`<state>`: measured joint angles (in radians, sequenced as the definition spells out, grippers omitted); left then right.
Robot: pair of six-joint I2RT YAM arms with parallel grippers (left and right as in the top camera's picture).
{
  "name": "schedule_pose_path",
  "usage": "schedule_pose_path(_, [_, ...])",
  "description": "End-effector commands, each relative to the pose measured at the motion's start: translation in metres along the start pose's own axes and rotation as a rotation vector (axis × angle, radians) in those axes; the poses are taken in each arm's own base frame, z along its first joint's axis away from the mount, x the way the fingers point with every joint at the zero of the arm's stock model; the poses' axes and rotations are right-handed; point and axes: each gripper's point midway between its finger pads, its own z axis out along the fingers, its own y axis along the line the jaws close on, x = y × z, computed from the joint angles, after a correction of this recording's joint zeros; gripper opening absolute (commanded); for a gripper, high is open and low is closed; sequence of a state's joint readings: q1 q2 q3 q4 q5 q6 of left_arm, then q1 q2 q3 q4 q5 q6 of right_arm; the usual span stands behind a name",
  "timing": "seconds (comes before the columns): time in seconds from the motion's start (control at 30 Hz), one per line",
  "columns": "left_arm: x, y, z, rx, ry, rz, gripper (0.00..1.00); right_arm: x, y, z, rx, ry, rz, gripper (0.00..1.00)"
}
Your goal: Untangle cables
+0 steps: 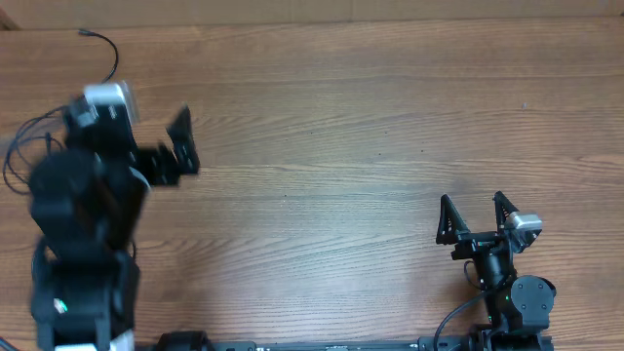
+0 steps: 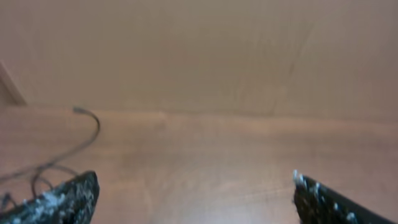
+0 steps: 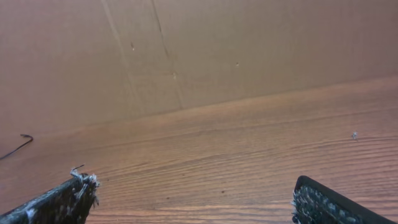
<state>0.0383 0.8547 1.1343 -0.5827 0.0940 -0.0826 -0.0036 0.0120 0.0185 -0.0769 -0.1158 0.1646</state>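
A thin black cable (image 1: 109, 51) lies at the far left of the wooden table, its plug end near the back edge; more loops (image 1: 19, 146) show left of the left arm, partly hidden by it. It also shows in the left wrist view (image 2: 87, 134) and its tip in the right wrist view (image 3: 22, 141). My left gripper (image 1: 182, 144) is open and empty, raised to the right of the cable. My right gripper (image 1: 478, 216) is open and empty near the front right.
A brown wall or board (image 3: 217, 50) stands along the table's back edge. The left arm's body (image 1: 83, 224) covers the front left of the table (image 1: 341, 146).
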Motion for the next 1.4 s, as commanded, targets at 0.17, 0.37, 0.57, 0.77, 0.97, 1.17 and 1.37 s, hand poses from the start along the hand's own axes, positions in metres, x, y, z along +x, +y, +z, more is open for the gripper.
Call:
schedule_pose_path(0.17, [0.103, 0.001, 0.001, 0.052, -0.145, -0.029, 0.99, 0.002, 0.001, 0.0, -0.005, -0.001, 0.01, 1.0])
schedule_pose_path(0.37, [0.153, 0.016, 0.0, -0.006, -0.21, -0.007, 1.0, 0.002, 0.001, 0.0, -0.005, -0.001, 0.01, 1.0])
schedule_pose_path(0.57, [0.206, 0.032, 0.007, -0.071, -0.219, -0.005, 1.0, 0.002, 0.001, 0.0, -0.005, -0.001, 0.01, 1.0])
schedule_pose_path(0.77, [0.213, 0.032, 0.009, -0.064, -0.228, 0.006, 1.0, 0.002, 0.001, 0.0, -0.005, -0.001, 0.01, 1.0])
schedule_pose_path(0.97, [0.214, 0.031, 0.01, -0.059, -0.227, 0.007, 1.0, 0.002, 0.001, 0.0, -0.005, -0.001, 0.01, 1.0])
schedule_pose_path(1.17, [0.214, 0.031, 0.01, -0.059, -0.226, 0.007, 1.0, 0.002, 0.001, 0.0, -0.005, -0.001, 0.01, 1.0])
schedule_pose_path(1.37, [0.214, 0.031, 0.01, -0.059, -0.226, 0.007, 0.99, 0.002, 0.001, 0.0, -0.005, -0.001, 0.01, 1.0])
